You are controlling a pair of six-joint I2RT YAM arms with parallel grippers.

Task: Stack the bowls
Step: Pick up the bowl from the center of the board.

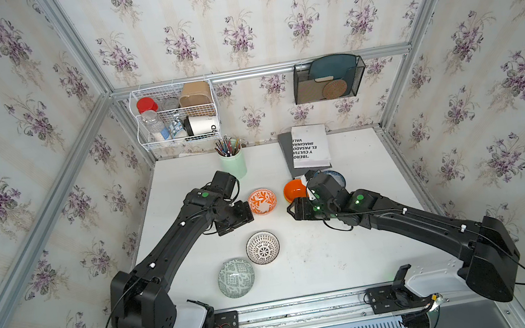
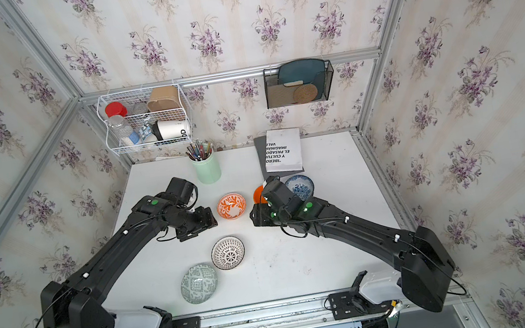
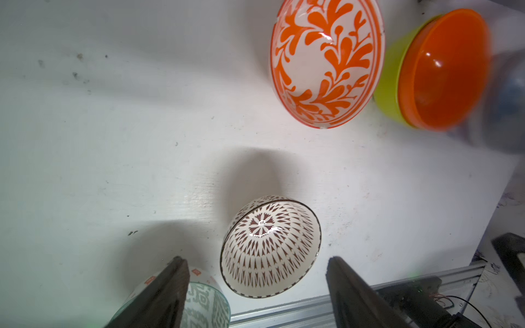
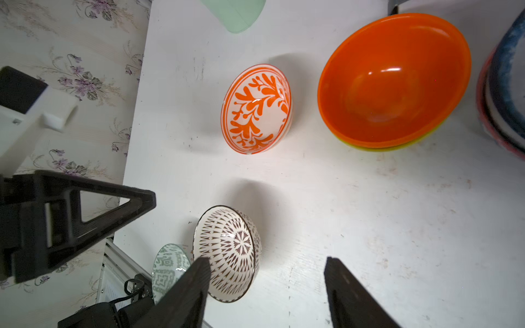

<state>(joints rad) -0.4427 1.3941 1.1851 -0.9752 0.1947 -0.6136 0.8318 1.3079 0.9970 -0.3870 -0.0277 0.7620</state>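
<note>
Leaf bowl point(image 1: 262, 201): sitting beside orange bowl point(image 1: 294, 190); likely glazed, slippery, fragile; grip rim.
Left hand point(image 3: 255, 258): standing apart, empty.
Right hand point(image 4: 266, 259): standing apart, empty.

Floral wallpaper walls point(image 1: 232, 17), aluminium frame point(image 1: 275, 67), white tabletop point(image 1: 338, 259), wire basket point(image 1: 168, 87) and mesh rack point(image 1: 361, 74) on back wall.

Orange bowl point(image 1: 294, 189) nests in lime bowl point(image 3: 387, 85); leaf bowl point(image 1: 262, 201) nearby.

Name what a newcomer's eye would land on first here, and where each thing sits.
The bright plain orange bowl, nested in a lime bowl right of centre, grabs attention first. Left of it sits the orange-white leaf bowl, with the black-white radial bowl nearer the front.
</note>
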